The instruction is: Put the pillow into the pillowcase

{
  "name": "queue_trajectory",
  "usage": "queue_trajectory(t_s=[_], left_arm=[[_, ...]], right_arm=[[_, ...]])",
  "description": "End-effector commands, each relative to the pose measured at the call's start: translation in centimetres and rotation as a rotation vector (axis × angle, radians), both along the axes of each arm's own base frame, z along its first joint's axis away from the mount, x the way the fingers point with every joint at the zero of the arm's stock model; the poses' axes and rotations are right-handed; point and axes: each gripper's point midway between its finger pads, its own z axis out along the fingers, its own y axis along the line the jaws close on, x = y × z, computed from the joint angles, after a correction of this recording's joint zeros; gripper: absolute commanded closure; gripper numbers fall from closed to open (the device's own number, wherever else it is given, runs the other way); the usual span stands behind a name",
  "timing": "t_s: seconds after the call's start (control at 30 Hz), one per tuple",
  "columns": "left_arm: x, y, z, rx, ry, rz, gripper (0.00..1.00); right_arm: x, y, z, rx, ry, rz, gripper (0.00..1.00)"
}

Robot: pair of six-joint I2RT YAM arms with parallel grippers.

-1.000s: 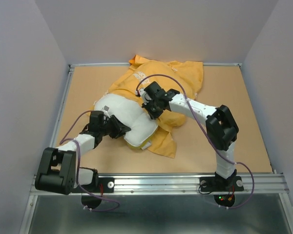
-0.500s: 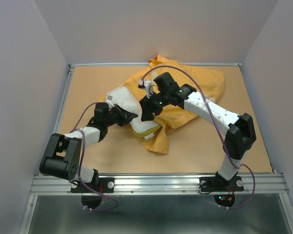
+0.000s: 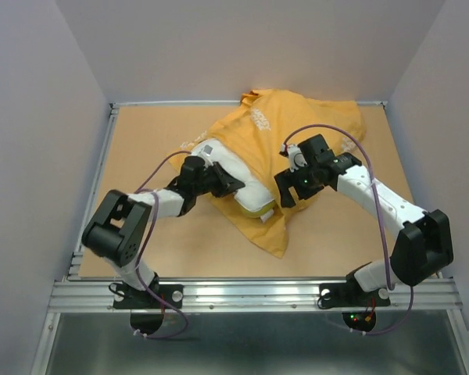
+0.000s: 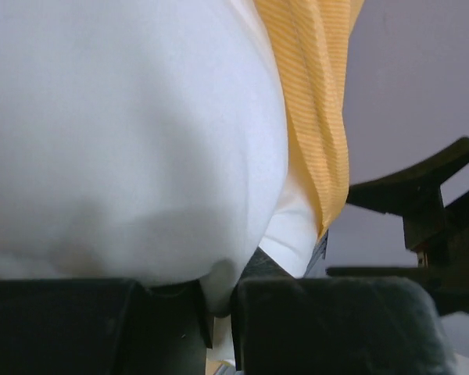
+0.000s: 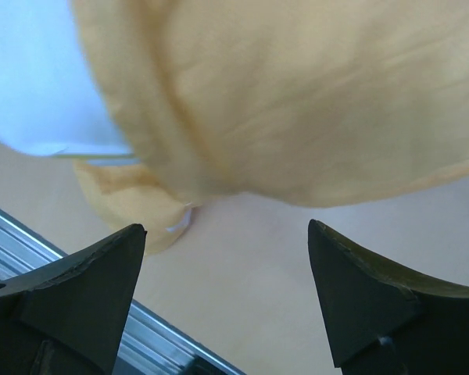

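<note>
Plump white quilted pillow [image 3: 246, 186] lies on the tan wooden tabletop [image 3: 141, 141], slightly left of centre. Its far and right parts are under the large orange-yellow fabric pillowcase [image 3: 293, 129]. Its near-left end is bare, with yellow piping showing at the near edge. The pillowcase spreads from the pillow toward the far right corner, small white print facing up, one corner trailing toward the near edge.

The left gripper [image 3: 231, 183] reaches in from the left and is clenched on the bare end of the pillow. The left wrist view shows white pillow [image 4: 125, 133] cloth pinched between the dark pads [image 4: 328, 320], with a strip of pillowcase [image 4: 313, 109] hanging just beside it.

The right gripper [image 3: 284, 194] sits at the near right edge of the pillowcase, jaws spread wide, holding nothing. In the right wrist view its fingers [image 5: 78, 289] are well apart over bare table. The pillowcase [image 5: 297, 94] is above them, apparently not touching, though blur makes that hard to confirm.

A silver aluminium rail [image 3: 250, 291] runs along the near edge.
</note>
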Motion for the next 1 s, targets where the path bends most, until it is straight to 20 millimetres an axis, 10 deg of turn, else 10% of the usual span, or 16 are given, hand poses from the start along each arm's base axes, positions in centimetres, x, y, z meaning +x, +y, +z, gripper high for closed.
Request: queue_trajectory(t_s=[0.0, 0.2, 0.33, 0.47, 0.5, 0.73, 0.97], left_arm=[[5.9, -5.1, 6.4, -0.084, -0.267, -0.052, 0.81], [8.8, -10.8, 7.6, -0.131, -0.332, -0.140, 0.64], [8.0, -10.8, 8.6, -0.099, -0.389, -0.220, 0.52], [5.2, -6.0, 5.9, -0.016, -0.300, -0.266, 0.43], [4.7, -4.9, 7.2, -0.018, -0.331, -0.269, 0.31], [5.0, 4.8, 8.4, 0.192, -0.430, -0.229, 0.26], [7.2, 11.8, 9.2, 0.443, -0.558, -0.193, 0.26]], right_arm=[[-2.0, -3.5, -2.4, -0.189, 0.013, 0.029, 0.10], [-2.8, -6.0, -5.8, -0.314, 0.084, 0.008, 0.11], [-0.1, -10.7, -6.5, -0.450, 0.039, -0.126, 0.13], [0.9, -13.0, -7.1, -0.441, 0.074, -0.200, 0.15], [0.8, -13.0, -7.8, -0.438, 0.090, -0.204, 0.15], [1.1, -9.8, -11.3, -0.293, 0.227, -0.217, 0.13], [-0.1, -8.0, -6.0, -0.111, 0.138, -0.129, 0.05]])
